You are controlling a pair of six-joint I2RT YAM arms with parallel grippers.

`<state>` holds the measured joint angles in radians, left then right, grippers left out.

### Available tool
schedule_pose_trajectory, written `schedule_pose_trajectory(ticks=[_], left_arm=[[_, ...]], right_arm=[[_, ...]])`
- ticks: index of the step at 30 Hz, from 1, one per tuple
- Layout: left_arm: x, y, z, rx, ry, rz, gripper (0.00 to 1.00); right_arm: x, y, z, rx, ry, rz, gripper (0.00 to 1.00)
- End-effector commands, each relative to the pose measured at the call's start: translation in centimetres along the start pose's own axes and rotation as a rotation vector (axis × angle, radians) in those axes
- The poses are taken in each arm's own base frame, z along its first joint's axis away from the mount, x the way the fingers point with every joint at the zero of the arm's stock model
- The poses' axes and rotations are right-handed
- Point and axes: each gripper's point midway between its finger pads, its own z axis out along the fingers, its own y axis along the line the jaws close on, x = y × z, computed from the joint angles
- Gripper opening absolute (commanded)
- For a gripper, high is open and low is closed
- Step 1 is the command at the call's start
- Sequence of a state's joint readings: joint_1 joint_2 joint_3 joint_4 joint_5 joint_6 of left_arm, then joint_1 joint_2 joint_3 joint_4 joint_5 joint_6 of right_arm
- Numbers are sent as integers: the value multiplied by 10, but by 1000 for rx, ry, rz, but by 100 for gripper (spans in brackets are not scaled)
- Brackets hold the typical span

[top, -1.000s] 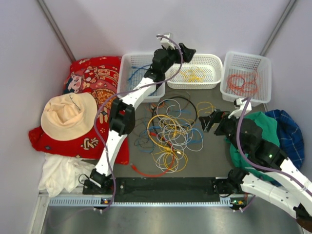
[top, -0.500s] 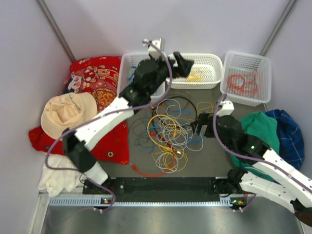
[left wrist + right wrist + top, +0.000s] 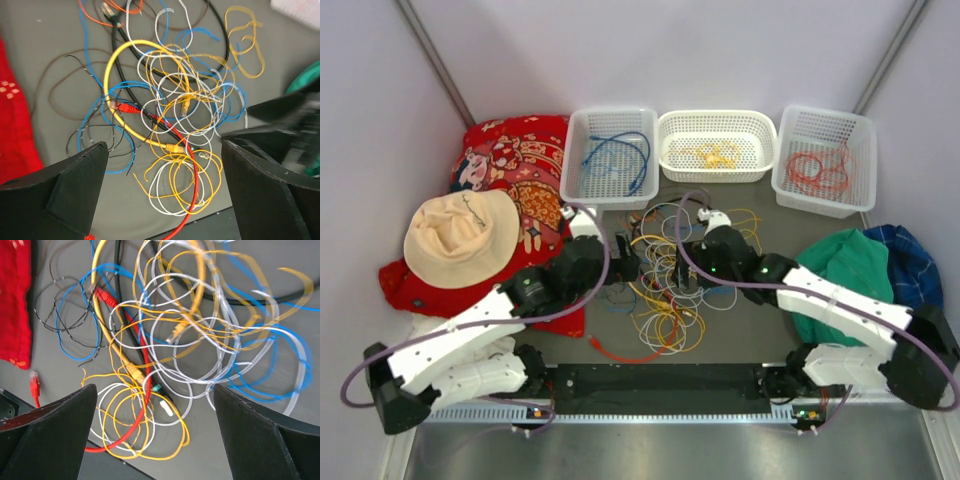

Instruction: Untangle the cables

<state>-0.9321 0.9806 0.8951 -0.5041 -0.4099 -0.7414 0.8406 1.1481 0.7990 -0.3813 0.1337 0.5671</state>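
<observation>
Both arms have swung in since a moment ago. My left arm [image 3: 470,335] has come down from the baskets at the back, and my right arm [image 3: 840,295] has slid in from the side. Now they meet over the messy pile of thin yellow, white, blue, red and black cables [image 3: 660,320] in the middle of the grey table [image 3: 750,330]. From above, the arms hide the middle of the pile.

Behind it stand three white plastic baskets. The left basket [image 3: 576,140] has a blue cable [image 3: 620,160] in it, the middle basket [image 3: 760,135] has a yellow cable [image 3: 715,155], and the right basket [image 3: 860,140] has a red-orange cable [image 3: 815,170]. A red patterned cloth [image 3: 510,160] and a cream floppy hat [image 3: 460,235] lie on the left. A green cloth [image 3: 845,260] lies on the right.

My left gripper [image 3: 163,150] hangs over the pile with its fingers wide apart and holds nothing. My right gripper [image 3: 155,392] is wide apart and empty too.
</observation>
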Motion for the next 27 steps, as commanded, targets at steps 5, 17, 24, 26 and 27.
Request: schedule_pose_trajectory(ticks=[5, 17, 24, 26, 27], left_arm=[[-7, 29, -32, -50, -62, -90, 99], [-11, 39, -47, -53, -90, -98, 99], [-34, 30, -58, 37, -207, -125, 99], [-40, 21, -60, 89, -235, -108, 99], [-50, 9, -61, 147, -273, -119, 99]], right_arm=[[-1, 28, 51, 20, 34, -61, 99], [-41, 24, 94, 180, -14, -67, 0], [-122, 87, -43, -28, -304, -114, 0], [-144, 116, -102, -177, -390, -146, 0], [-149, 122, -118, -211, -406, -151, 0]])
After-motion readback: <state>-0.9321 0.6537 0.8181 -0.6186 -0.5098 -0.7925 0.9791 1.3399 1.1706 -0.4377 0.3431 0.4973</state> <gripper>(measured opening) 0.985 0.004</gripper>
